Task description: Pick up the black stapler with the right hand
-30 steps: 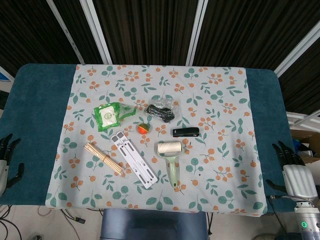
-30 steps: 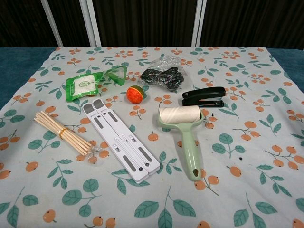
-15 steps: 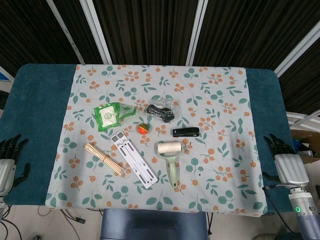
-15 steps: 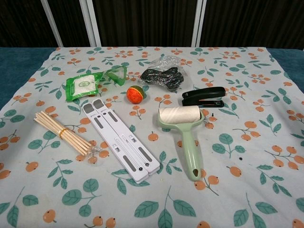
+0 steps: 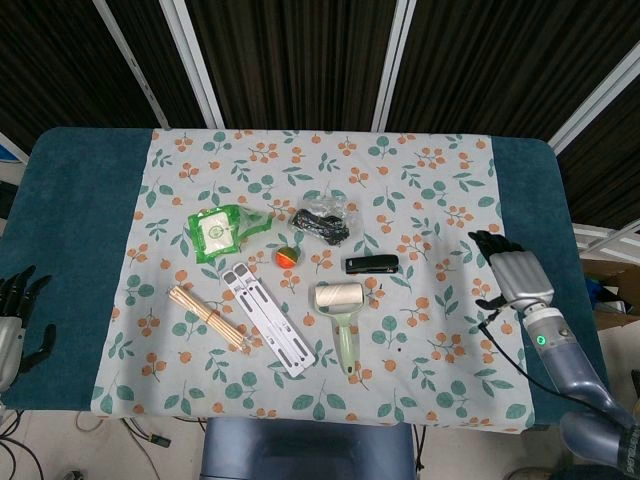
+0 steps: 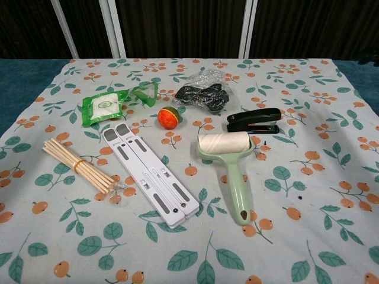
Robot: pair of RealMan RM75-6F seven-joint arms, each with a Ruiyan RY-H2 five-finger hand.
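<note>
Black stapler (image 5: 372,264) flat, lint roller (image 5: 340,310) head just beside. Right hand (image 5: 516,275) empty, fingers apart, well apart. Risk: fingers nudging roller; low body slipping. Left hand (image 5: 12,323) probably idle, partly cropped.

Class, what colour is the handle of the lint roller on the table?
Pale green; the lint roller shows best in the chest view.

A dark slatted wall (image 5: 300,60) with pale diagonal beams (image 5: 195,60) rises behind the table (image 5: 70,230).

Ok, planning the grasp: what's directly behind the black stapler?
Behind the black stapler lies a clear bag of dark items, apart from it. What the stapler's body covers on the floral cloth can't be seen.
</note>
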